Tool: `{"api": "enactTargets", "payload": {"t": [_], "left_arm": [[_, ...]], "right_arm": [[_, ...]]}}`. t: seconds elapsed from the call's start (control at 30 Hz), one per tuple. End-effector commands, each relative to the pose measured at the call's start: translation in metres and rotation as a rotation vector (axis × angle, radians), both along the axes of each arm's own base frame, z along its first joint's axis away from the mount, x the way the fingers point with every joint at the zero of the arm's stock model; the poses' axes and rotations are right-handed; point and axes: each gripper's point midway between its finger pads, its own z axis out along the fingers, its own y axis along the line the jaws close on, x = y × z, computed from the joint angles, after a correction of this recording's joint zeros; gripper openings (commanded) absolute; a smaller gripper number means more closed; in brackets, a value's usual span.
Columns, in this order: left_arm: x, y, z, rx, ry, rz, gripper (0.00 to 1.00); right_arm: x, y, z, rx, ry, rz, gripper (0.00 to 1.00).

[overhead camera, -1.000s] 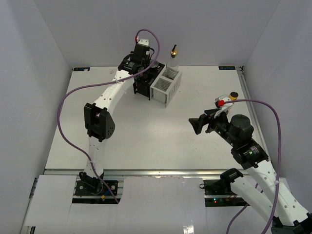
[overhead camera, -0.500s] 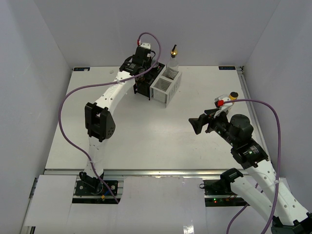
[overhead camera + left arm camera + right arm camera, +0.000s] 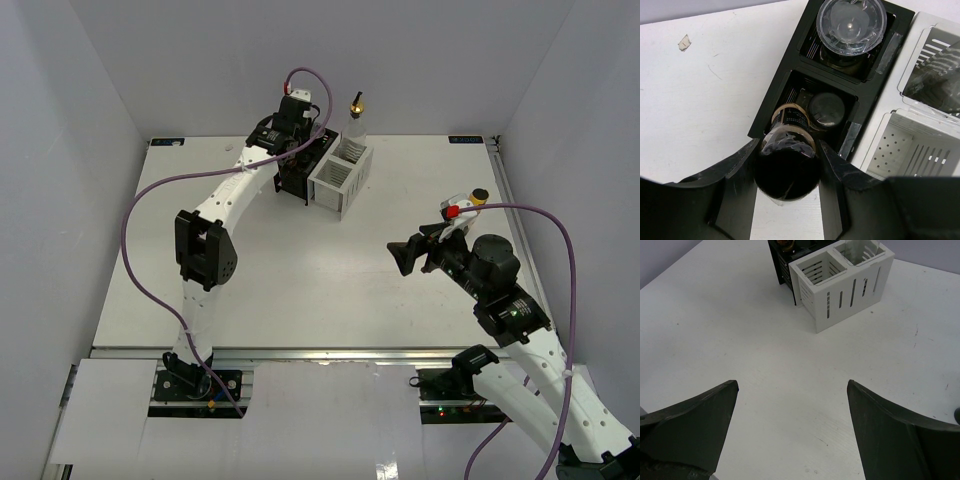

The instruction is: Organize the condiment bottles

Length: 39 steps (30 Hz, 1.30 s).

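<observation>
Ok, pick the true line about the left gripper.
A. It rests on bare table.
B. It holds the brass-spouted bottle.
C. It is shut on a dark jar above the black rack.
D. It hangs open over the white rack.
C: in the left wrist view the left gripper clamps a dark jar between its fingers, over the near compartment of the black rack.

We're in a robot lab test cell: a white table [image 3: 330, 290] boxed in by plain grey walls [image 3: 400, 60], with a cabled left arm [image 3: 225, 195] and right arm [image 3: 510, 310] bolted along an aluminium rail [image 3: 330, 353].
</observation>
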Motion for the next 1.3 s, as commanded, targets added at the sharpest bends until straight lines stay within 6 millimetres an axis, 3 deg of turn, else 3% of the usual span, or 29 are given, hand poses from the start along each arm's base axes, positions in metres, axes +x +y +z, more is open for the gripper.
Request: {"api": "enactTargets", "payload": {"t": [0.0,0.2,0.57,0.73,0.87,0.97,1.03,1.13,1.2,1.27], "left_arm": [[0.01,-0.003,0.011,-0.004,-0.049,0.002,0.42],[0.017,-0.002,-0.001,0.015,-0.048,0.015,0.64],[0.02,0.002,-0.005,0.038,-0.056,0.032,0.78],[0.016,0.002,0.011,0.02,-0.067,0.025,0.81],[0.004,0.0,0.037,-0.02,-0.08,-0.003,0.85],[-0.021,-0.01,0.086,-0.115,-0.118,-0.106,0.87],[-0.04,-0.023,0.104,-0.199,-0.121,-0.189,0.89],[-0.078,-0.023,0.151,-0.312,-0.168,-0.248,0.92],[-0.102,-0.028,0.155,-0.364,-0.144,-0.31,0.92],[-0.129,-0.044,0.134,-0.43,-0.053,-0.419,0.9]], "right_arm": [[0.0,-0.001,0.016,0.022,-0.055,-0.006,0.96],[0.0,-0.001,0.016,0.023,-0.059,-0.006,0.96],[0.0,-0.002,0.016,0.019,-0.062,-0.009,0.96],[0.002,-0.002,0.014,0.016,-0.056,-0.012,0.96],[0.007,-0.001,0.014,0.027,-0.033,-0.031,0.96],[0.025,-0.01,0.002,-0.018,0.002,-0.12,0.96],[0.04,-0.023,-0.011,-0.075,0.048,-0.227,0.96],[0.067,-0.051,-0.002,-0.168,0.069,-0.424,0.95],[0.079,-0.067,0.016,-0.203,0.054,-0.517,0.95],[0.09,-0.087,0.034,-0.229,0.047,-0.606,0.95]]}}
